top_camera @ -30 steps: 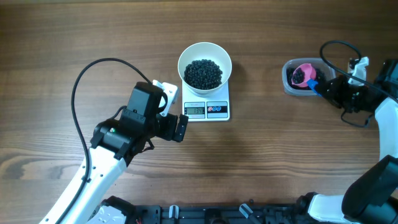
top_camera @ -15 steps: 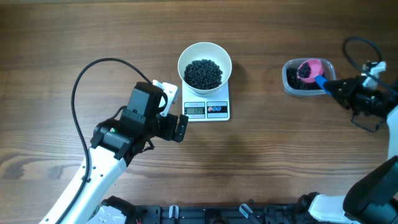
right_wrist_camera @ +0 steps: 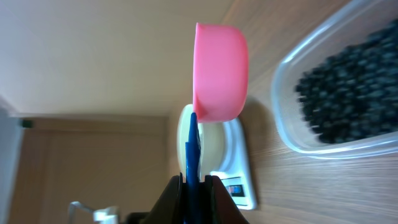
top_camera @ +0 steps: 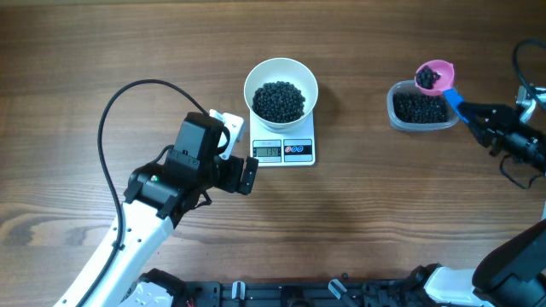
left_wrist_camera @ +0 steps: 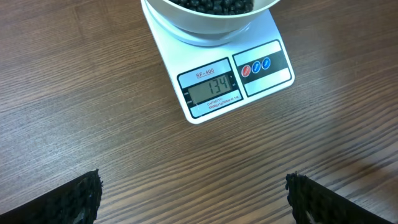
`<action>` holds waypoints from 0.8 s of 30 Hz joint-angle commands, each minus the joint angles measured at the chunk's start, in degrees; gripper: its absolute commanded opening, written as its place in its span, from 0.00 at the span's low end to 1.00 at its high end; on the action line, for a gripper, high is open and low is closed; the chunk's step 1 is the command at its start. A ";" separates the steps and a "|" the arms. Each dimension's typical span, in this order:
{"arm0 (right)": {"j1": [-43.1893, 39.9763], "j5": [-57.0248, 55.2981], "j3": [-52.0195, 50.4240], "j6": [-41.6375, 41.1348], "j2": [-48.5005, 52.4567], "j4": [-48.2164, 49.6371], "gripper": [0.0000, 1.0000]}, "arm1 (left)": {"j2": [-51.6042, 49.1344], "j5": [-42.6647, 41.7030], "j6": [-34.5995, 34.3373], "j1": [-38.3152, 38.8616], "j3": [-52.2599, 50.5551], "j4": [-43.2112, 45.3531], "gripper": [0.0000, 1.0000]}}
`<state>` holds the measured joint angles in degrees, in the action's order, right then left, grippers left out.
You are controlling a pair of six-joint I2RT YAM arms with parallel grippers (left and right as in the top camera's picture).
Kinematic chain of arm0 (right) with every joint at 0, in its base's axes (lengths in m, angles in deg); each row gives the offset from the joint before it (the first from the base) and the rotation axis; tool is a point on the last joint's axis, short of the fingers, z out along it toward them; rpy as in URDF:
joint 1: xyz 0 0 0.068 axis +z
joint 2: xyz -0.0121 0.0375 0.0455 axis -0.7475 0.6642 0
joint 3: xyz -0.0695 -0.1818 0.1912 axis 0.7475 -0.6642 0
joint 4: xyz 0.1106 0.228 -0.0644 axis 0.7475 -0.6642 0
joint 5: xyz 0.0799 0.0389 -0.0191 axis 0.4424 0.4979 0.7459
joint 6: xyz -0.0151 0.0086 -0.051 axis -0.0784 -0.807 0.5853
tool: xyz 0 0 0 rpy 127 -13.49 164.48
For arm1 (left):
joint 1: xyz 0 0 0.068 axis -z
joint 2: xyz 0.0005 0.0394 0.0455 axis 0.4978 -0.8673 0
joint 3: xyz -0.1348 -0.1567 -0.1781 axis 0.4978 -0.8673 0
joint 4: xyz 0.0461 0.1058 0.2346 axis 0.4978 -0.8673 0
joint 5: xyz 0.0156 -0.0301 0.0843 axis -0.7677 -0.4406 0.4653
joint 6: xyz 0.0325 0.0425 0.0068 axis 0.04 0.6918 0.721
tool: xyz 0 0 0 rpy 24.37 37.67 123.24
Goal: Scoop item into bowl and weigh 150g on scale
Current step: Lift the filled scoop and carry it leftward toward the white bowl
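A grey digital display [left_wrist_camera: 210, 89] on the front edge of a small flat white rectangular kitchen scale [left_wrist_camera: 174, 62] reads "134" in dark digits, as seen from the left wrist camera. Printed just above the readout is the model mark "SF-400". Beside the display sit a red round button [left_wrist_camera: 247, 69] and two blue round buttons [left_wrist_camera: 265, 63], each bearing a small white symbol too fine to read. From overhead, the display's digits are small but can be made out.
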<state>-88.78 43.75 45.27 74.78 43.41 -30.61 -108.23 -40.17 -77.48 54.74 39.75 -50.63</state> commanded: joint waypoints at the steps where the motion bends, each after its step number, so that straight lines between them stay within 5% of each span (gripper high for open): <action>1: 0.02 6.38 0.15 -4.59 0.90 0.81 0.04 | -0.22 0.31 0.70 -0.26 -0.28 0.15 1.00; 11: 6.56 10.25 0.17 -9.38 0.90 4.52 0.04 | -0.22 0.31 0.70 -0.26 -0.28 0.17 1.00; 24: 25.79 0.48 0.15 -27.32 0.90 26.40 0.04 | -0.22 0.31 0.72 -0.26 -0.28 0.17 1.00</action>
<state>-66.57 49.48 45.27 52.79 43.56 -6.86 -108.23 -40.17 -77.48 54.74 39.75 -50.61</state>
